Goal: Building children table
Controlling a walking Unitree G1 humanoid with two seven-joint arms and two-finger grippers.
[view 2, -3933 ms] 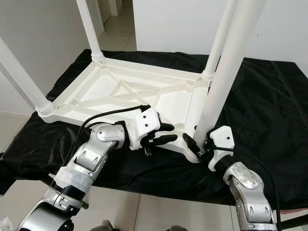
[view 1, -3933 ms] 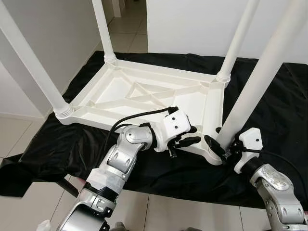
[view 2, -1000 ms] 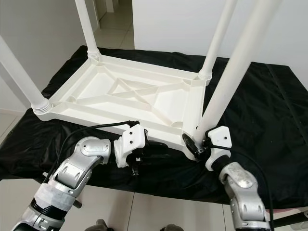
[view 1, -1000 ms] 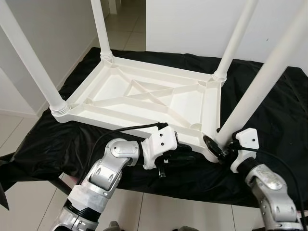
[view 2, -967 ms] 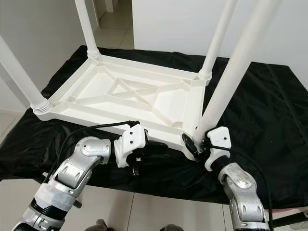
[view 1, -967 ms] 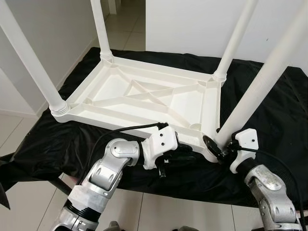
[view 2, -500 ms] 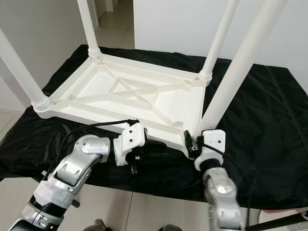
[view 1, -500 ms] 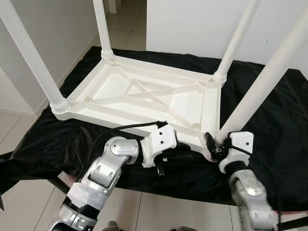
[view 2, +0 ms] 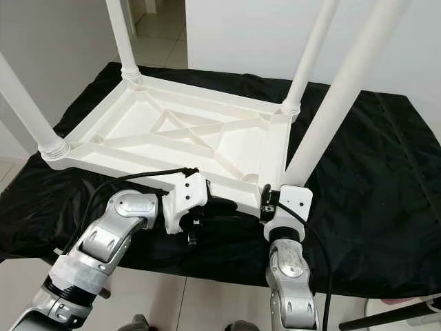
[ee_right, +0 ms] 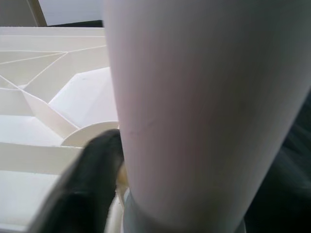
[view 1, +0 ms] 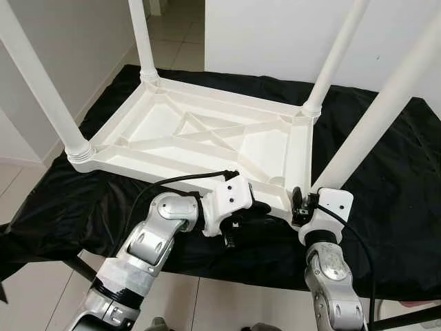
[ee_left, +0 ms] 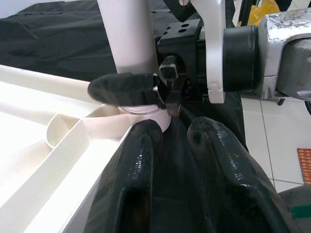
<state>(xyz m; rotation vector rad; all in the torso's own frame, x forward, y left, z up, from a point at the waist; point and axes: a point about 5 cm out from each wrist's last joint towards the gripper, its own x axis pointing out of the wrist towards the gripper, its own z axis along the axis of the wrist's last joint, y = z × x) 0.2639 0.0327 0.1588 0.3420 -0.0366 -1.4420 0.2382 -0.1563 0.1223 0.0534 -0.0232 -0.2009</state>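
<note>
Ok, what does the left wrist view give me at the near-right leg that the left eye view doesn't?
Left wrist view: close up, the right gripper with one finger pressed on the near-right leg just above its collar, and the left gripper with fingers apart. Left eye view: the whole upturned table, four legs up, on black cloth. Both: the right gripper at that leg's base.
</note>
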